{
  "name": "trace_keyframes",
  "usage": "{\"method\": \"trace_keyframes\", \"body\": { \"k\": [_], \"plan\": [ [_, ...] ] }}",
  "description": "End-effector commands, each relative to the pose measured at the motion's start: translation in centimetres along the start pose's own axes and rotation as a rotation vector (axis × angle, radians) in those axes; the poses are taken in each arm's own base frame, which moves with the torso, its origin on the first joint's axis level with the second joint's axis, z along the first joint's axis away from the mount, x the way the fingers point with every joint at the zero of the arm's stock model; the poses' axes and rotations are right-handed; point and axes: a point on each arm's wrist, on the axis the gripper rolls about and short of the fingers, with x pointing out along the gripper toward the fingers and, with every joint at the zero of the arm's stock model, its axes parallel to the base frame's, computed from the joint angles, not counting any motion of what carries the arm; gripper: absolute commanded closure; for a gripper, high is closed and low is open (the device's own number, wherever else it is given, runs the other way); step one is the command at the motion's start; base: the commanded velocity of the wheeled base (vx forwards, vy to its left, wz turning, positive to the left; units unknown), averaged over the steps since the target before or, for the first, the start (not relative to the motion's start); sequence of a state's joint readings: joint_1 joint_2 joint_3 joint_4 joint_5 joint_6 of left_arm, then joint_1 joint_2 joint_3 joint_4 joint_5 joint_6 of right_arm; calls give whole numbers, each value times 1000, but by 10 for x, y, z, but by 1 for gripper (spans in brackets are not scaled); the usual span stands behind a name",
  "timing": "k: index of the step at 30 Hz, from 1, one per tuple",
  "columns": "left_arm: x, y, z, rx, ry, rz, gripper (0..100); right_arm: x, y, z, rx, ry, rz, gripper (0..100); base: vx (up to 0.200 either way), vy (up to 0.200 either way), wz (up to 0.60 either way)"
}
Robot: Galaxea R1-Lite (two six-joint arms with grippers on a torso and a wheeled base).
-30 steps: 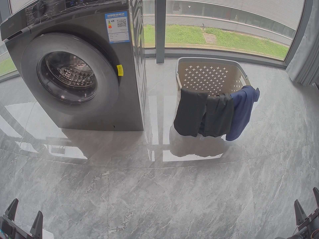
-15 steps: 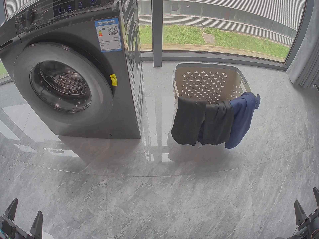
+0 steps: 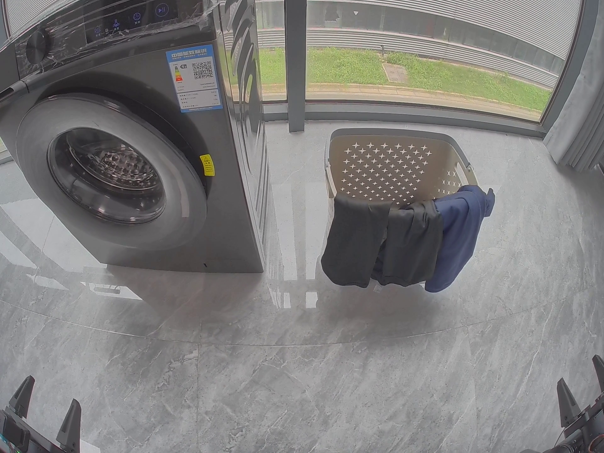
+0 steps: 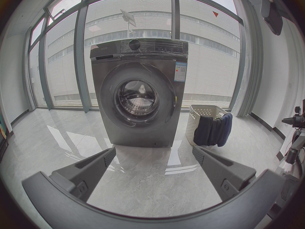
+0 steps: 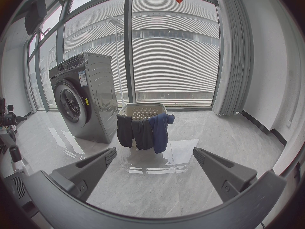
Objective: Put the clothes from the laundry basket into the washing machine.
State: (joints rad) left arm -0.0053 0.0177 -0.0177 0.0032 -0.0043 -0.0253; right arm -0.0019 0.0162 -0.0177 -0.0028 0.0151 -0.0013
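We've advanced: head view has shifted, washing machine [image 3: 126,158] and laundry basket [image 3: 390,165] now sit closer and lower in frame, machine further left.

A laundry room, with washing machine [image 3: 119,171], basket [image 3: 395,136] and tall windows [image 3: 428,26].

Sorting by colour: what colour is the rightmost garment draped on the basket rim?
Navy blue; the garment shows best in the head view.

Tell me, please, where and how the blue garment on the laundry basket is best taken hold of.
Probably at the fold where the blue garment crosses the rim of the laundry basket, coming from above at the near right corner. It hangs draped over that rim, beside the dark garment, so lifting upward should free it.
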Motion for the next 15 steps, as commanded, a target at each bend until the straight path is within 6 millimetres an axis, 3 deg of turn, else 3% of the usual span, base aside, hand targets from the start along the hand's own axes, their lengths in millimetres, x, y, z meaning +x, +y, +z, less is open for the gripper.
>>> {"method": "trace_keyframes", "body": {
  "k": [1, 9, 15],
  "plan": [
    [0, 0, -4, -1, 4, 0, 0, 0, 0, -5, 0, 3, 2, 0, 0, -200, 0],
    [0, 0, -4, -2, 4, 0, 0, 0, 0, -5, 0, 3, 1, 0, 0, -200, 0],
    [0, 0, -4, -4, 4, 0, 0, 0, 0, -5, 0, 3, 1, 0, 0, 0, 0]
  ]
}}
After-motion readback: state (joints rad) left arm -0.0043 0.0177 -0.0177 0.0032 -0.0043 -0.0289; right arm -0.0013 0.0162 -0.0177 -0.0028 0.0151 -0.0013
